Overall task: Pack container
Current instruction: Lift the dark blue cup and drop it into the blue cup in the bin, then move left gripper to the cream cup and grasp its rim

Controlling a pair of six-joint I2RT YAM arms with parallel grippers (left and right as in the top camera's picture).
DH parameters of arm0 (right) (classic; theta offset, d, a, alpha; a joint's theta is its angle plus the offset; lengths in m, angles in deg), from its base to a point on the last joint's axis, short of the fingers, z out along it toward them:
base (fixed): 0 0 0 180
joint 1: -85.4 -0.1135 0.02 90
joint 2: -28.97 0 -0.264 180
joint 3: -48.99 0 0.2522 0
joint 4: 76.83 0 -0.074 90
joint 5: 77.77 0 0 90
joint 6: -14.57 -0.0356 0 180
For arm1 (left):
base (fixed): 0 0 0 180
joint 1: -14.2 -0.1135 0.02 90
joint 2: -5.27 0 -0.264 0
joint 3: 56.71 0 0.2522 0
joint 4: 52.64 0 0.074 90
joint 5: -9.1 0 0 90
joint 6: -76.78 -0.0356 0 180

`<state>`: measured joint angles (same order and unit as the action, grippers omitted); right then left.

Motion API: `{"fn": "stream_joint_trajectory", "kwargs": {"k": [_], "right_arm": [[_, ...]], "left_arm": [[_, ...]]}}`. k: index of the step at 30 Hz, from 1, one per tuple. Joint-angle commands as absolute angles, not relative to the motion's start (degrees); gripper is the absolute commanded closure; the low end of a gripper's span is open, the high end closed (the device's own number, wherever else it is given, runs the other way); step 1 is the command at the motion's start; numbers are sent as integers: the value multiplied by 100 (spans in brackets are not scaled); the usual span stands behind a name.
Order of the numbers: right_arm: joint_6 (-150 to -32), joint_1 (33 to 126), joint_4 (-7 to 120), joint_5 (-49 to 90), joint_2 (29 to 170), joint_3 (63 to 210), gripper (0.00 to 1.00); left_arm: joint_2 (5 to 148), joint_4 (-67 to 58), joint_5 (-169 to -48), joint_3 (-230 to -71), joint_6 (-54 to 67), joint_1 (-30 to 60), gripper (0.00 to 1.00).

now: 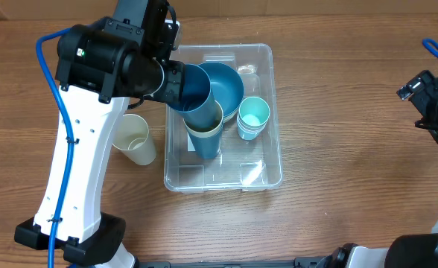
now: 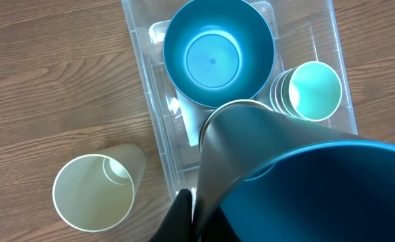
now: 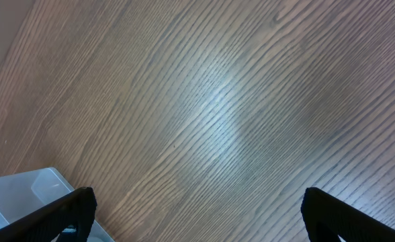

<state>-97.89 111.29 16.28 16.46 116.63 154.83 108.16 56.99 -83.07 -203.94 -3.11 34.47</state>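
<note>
Left gripper (image 2: 189, 216) pinched a blue cup (image 2: 318, 195) that hid most of it, above the container (image 1: 234, 170); right gripper (image 3: 196, 218) gaped empty, fingers cropped.

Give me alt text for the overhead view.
The left gripper holds a blue cup tilted above another blue cup inside the container, beside a blue bowl and stacked teal cups. A cream cup lies on the table outside it; the right gripper is open, far right.

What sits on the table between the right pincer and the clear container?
Nothing: only bare wooden tabletop separates the open right pincer from the container. The overhead view shows it best.
</note>
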Motion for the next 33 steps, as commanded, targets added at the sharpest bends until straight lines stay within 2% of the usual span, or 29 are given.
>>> {"fn": "stream_joint_trajectory", "kwargs": {"k": [1, 3, 4, 12, 19, 25, 27, 30, 33], "right_arm": [[-9817, 11147, 1646, 1641, 11633, 15539, 0], [-9820, 11147, 1646, 1641, 11633, 15539, 0], [-9817, 11147, 1648, 1641, 11633, 15539, 0], [-9817, 11147, 1648, 1641, 11633, 15539, 0], [-9817, 11147, 1646, 1641, 11633, 15539, 0], [-9817, 11147, 1646, 1641, 11633, 15539, 0], [-9817, 11147, 1648, 1641, 11633, 15539, 0], [-9817, 11147, 1646, 1641, 11633, 15539, 0], [-9817, 11147, 1648, 1641, 11633, 15539, 0]], "left_arm": [[10899, 5680, -8443, -20374, -523, 3493, 91], [10890, 5678, -8543, -20376, -561, 3493, 74], [10864, 5682, -8539, -20383, -558, 3491, 68], [10409, 5791, -7920, -20975, -272, 3458, 39], [9900, 5793, -7750, -20778, -73, 2717, 34], [9760, 5793, -8207, -19541, -80, 1655, 28], [9767, 5791, -8582, -18960, -130, 1295, 29], [9802, 5706, -8941, -18160, -303, 857, 38], [9821, 5398, -9313, -17463, -517, 634, 39]]}}
